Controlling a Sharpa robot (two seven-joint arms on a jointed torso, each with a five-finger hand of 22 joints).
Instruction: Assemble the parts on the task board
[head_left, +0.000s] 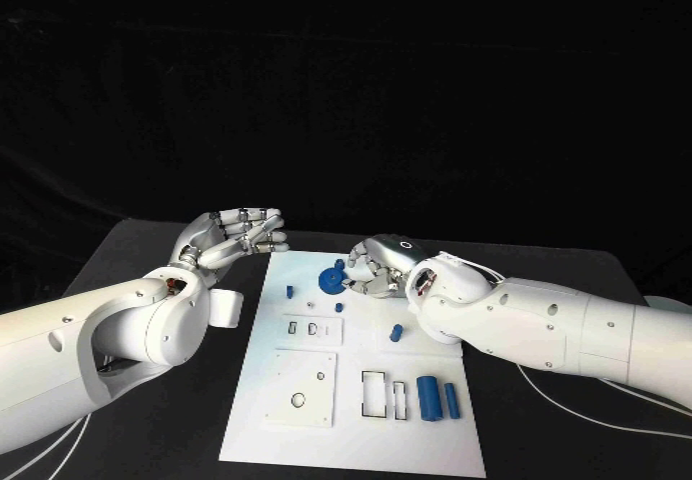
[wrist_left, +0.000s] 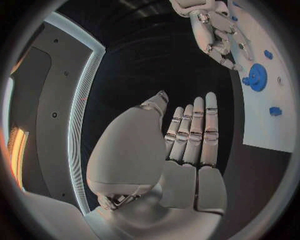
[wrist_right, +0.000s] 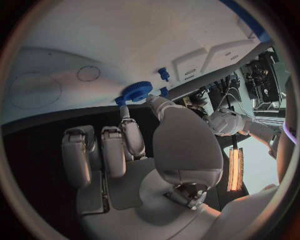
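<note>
My right hand is beside blue gear at far end of task board; seating step, I judge. Next: close that hand again. My left hand open, idle beside board.

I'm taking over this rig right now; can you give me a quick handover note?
Left hand: holds nothing, fingers apart, raised beside the white task board.
Right hand: at the board's far end, fingertips at the blue gear-shaped wheel; not gripping it.
Two blue cylinders lie near the board's near right corner; small blue pieces sit mid-board.
Done: cannot tell.
Left: cylinders and small pieces look unplaced.
</note>
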